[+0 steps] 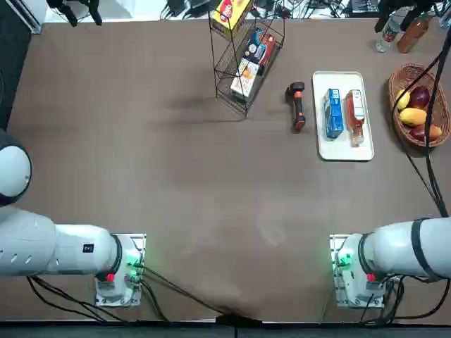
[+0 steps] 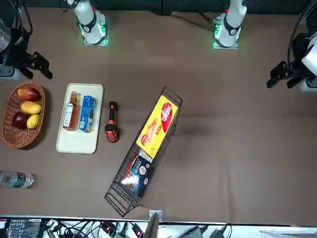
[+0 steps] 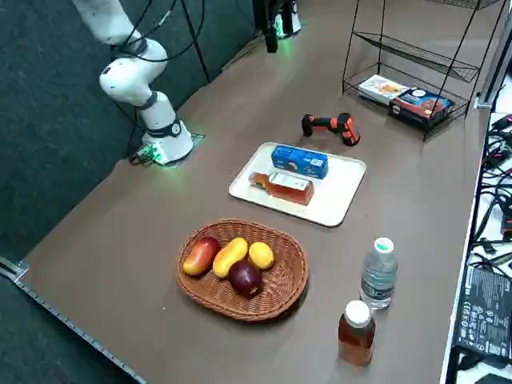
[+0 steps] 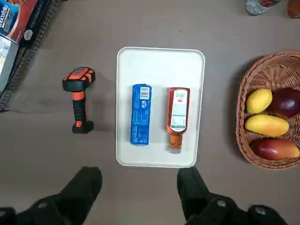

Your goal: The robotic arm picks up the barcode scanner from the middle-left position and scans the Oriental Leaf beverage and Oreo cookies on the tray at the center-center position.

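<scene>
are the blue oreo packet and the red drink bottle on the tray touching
Apart: the right wrist view shows a strip of bare white tray running between the blue packet and the bottle.

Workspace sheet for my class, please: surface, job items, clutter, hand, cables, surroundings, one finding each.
Surface: brown tabletop; spills, nothing seen
Job items: scanner beside the tray; Oreo packet and tea bottle lying on it, apart
Clutter: fruit basket, clear bottle, orange-brown bottle, wire rack with boxes
Right hand: open, empty, above the table
Cables: black, some on the tabletop
Surroundings: electronics beyond the far edge; people, nothing seen
</scene>
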You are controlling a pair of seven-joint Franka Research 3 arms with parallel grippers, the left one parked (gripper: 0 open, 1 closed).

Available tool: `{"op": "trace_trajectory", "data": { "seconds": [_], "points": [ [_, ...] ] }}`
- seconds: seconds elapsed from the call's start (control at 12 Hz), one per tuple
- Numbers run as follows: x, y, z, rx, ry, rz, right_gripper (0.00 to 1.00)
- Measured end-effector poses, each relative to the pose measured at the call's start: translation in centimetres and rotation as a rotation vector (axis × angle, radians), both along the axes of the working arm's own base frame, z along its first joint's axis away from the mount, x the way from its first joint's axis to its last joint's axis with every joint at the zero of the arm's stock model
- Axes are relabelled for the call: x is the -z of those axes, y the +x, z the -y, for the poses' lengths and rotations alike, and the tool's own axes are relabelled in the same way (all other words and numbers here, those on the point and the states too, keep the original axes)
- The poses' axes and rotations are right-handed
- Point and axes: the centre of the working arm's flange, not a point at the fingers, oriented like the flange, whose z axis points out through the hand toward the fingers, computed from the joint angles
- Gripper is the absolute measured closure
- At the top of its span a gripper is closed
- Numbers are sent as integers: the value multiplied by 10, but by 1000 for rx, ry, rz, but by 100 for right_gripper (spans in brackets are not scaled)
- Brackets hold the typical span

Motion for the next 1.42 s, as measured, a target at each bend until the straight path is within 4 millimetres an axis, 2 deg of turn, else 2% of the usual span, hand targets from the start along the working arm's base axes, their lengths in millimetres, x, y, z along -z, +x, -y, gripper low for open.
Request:
{"op": "trace_trajectory", "data": {
  "seconds": [0.5, 0.75, 1.0, 1.33, 1.42],
  "points": [
    [0, 0, -4, -7, 0, -1, 0],
    [12, 4, -19, -35, 3, -25, 0],
    [51, 19, -58, -96, 1, -60, 0],
    [126, 37, -110, -118, 10, -74, 0],
    [165, 40, -138, -74, 11, -54, 0]
  ]
}}
